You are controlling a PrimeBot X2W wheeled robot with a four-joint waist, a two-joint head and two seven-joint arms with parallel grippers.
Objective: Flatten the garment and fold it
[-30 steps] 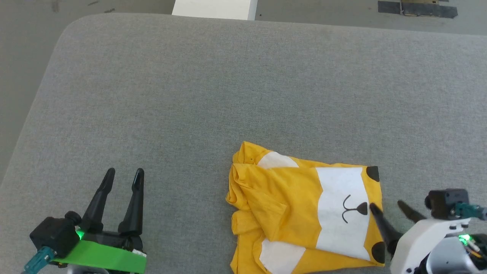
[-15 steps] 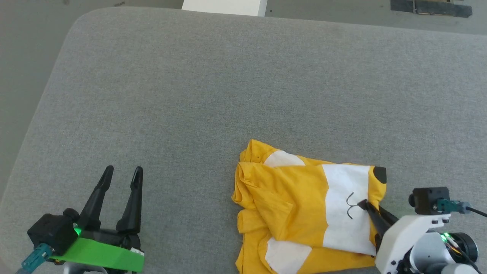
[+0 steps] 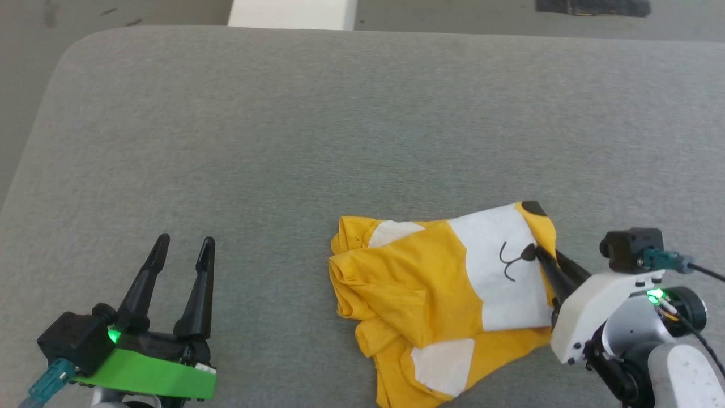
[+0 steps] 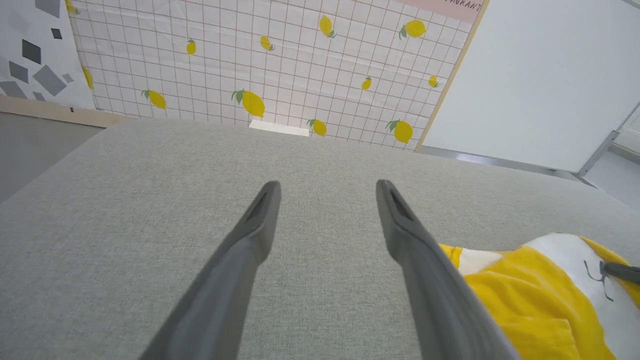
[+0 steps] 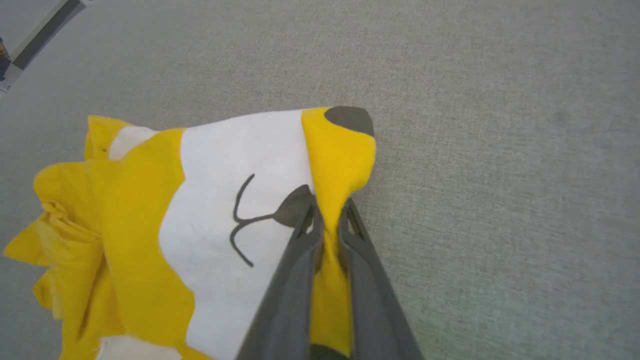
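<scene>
The garment [image 3: 430, 289] is a crumpled yellow-orange T-shirt with white patches, a black nose and black spots, lying on the grey table near its front edge, right of centre. My right gripper [image 3: 545, 253] is shut on the shirt's right edge beside the black nose, and the cloth there is lifted off the table. In the right wrist view a yellow fold [image 5: 327, 235] is pinched between the right gripper's [image 5: 327, 207] two fingers. My left gripper [image 3: 182, 245] stands open at the lower left, well clear of the shirt. The left wrist view has the left gripper [image 4: 327, 186] open and the garment [image 4: 540, 295] at lower right.
The grey fabric-covered table [image 3: 283, 141] has rounded corners, with bare floor [image 3: 22, 68] beyond its left edge. A white block [image 3: 291, 12] stands past the far edge. A lemon-patterned wall [image 4: 260, 65] rises behind the table.
My right gripper closed on the shirt's right edge and has lifted and pulled it up and away, so the cloth bunched and shifted. The head camera has also moved. The left gripper moved slightly.
</scene>
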